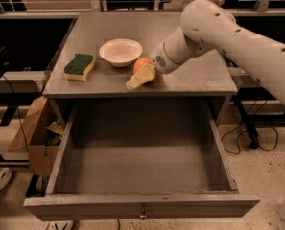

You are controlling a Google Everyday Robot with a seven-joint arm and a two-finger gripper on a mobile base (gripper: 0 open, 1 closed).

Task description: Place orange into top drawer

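Observation:
The orange (140, 63) sits between the cream fingers (138, 77) of my gripper (141, 72), which is starting to close on it. They are over the front middle of the tabletop, just right of the bowl. The white arm reaches in from the upper right. The top drawer (142, 202) is pulled fully open below the tabletop's front edge. Its grey inside is bare and its small knob (143, 216) shows on the front panel.
A cream-white bowl (121, 51) and a green-and-yellow sponge (79, 66) lie on the grey tabletop (195, 75). A cardboard box (34, 133) stands on the floor to the left, with cables and table legs at the right.

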